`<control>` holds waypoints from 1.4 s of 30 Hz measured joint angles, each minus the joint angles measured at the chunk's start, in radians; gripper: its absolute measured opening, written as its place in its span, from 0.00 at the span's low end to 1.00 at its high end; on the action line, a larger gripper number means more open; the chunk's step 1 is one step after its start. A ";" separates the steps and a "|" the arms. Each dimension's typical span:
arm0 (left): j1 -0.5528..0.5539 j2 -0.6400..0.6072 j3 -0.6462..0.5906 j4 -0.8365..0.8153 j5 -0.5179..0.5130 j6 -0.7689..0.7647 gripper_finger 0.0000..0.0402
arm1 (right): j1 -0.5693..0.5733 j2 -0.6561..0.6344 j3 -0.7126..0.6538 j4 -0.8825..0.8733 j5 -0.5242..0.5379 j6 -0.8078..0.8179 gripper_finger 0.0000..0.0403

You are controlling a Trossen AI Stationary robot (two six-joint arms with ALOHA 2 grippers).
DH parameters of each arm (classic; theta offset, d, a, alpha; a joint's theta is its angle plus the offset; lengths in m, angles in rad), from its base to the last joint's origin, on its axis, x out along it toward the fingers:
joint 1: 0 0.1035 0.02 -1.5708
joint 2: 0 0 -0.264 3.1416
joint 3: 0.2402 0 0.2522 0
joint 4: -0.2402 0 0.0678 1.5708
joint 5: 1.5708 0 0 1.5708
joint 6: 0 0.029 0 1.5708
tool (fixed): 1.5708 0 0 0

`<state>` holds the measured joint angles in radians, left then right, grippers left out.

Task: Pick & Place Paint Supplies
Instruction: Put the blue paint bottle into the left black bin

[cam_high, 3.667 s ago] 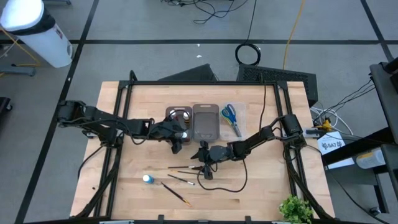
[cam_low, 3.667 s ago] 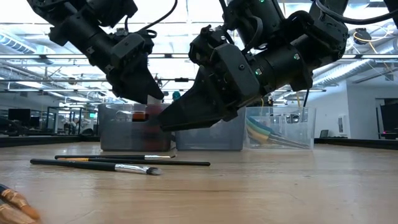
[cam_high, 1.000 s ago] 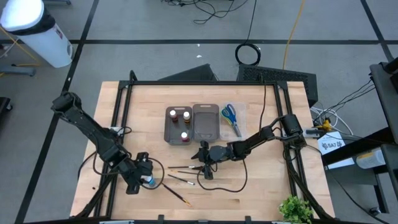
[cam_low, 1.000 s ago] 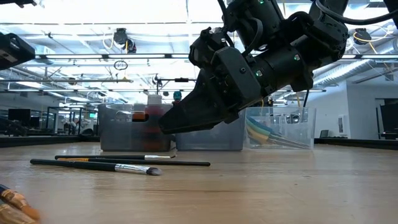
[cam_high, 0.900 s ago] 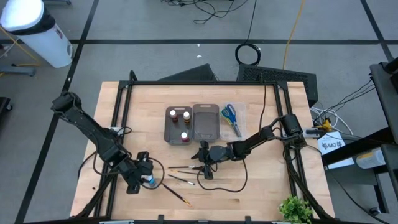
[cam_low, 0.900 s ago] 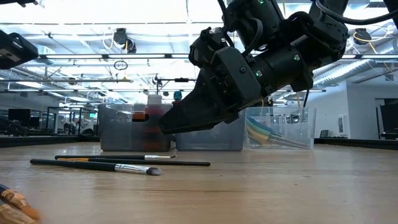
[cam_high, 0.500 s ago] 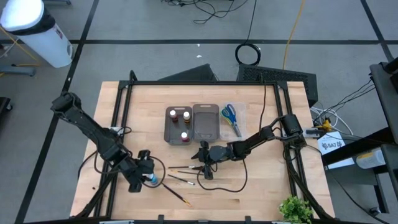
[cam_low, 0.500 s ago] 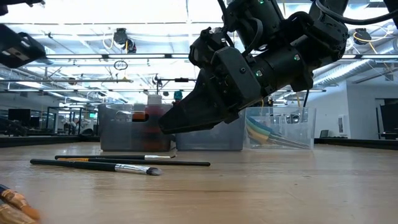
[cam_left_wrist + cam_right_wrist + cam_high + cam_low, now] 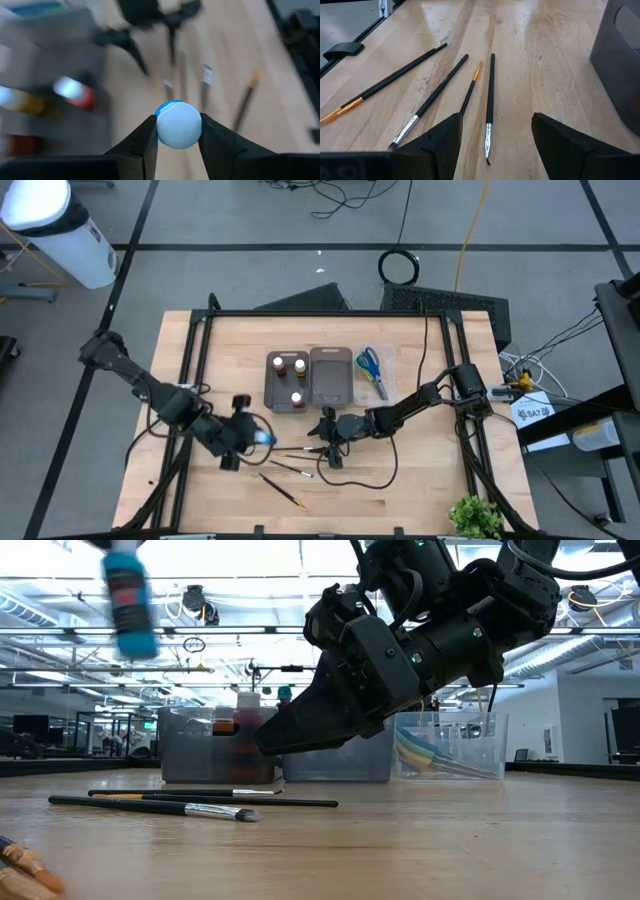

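I have the small blue paint bottle with the pale cap pinched between the two dark fingers of the left end effector, lifted clear of the wooden bench. From above it hangs just off the near-left corner of the grey rectangular tray, my landmark here. That tray already holds three little bottles, with what looks like a free spot in its near-left part.

To do this carry well, I'd keep the bottle upright and high enough to pass the tray wall, then come down straight over that free spot so I don't knock the bottles beside it. The cap is round and smooth, so I judge the grip could let it swivel if I swing fast; a slow approach suits it. I'd open only once the base feels seated.

The right end effector hangs low, just beyond the tray's near-right corner, fingers spread wide and holding nothing, over five thin dark-handled brushes lying on the bench. I'd keep my left arm's path on the tray's left side, away from it.
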<state>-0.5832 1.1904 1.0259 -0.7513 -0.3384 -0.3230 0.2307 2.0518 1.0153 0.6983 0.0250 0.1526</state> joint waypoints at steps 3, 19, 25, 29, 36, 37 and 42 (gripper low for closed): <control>0.044 0.000 0.065 -0.045 -0.052 0.082 0.32 | 0.000 0.000 0.000 0.000 0.000 0.000 0.56; 0.363 0.000 0.104 -0.145 -0.042 0.271 0.31 | 0.000 0.000 0.000 0.000 0.000 0.000 0.56; 0.438 0.000 0.027 -0.108 0.029 0.271 0.31 | 0.000 0.000 0.000 0.000 0.000 0.000 0.56; 0.480 0.001 -0.042 -0.081 0.065 0.270 0.31 | 0.000 0.000 0.000 0.000 0.000 0.000 0.56; 0.525 0.001 -0.135 0.036 0.165 0.271 0.31 | 0.000 0.000 0.000 0.000 0.000 0.000 0.56; 0.529 0.001 -0.149 0.059 0.169 0.271 0.31 | 0.000 0.000 0.000 0.000 0.000 0.000 0.56; 0.551 0.001 -0.201 0.112 0.218 0.261 0.31 | 0.000 0.000 0.000 0.000 0.000 0.000 0.56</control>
<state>-0.0327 1.1912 0.8250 -0.6397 -0.1205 -0.0625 0.2306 2.0518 1.0153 0.6979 0.0250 0.1525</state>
